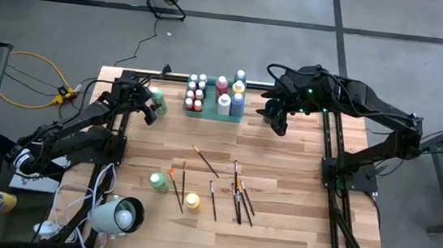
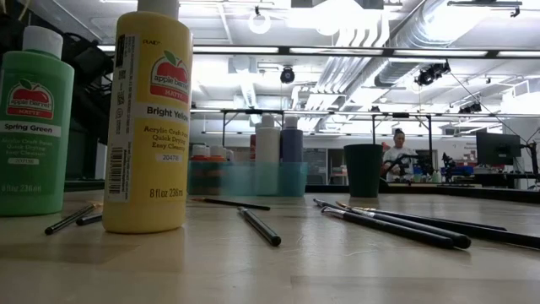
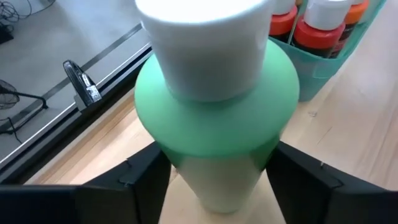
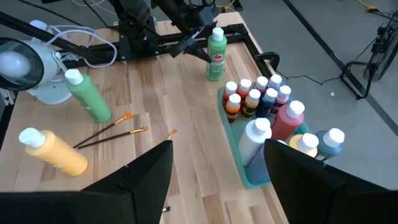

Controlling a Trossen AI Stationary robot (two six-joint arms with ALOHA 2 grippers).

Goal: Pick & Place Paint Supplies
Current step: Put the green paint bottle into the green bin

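Beside the translucent green tray (image 1: 214, 113), the left tool (image 1: 152, 103) gripped an upright white-capped green paint bottle (image 3: 214, 118); the right tool (image 1: 277, 121) hung open.

You count: bottles standing loose on the counter (image 1: 282, 166) — 3: green at the left claw (image 1: 157, 101), green (image 1: 156, 181), yellow (image 1: 192, 201) | bottles in the tray (image 1: 214, 113) — about 13, small ones hard to split | paintbrushes (image 1: 238, 197) — about 8 | cup (image 1: 125, 215) — 1
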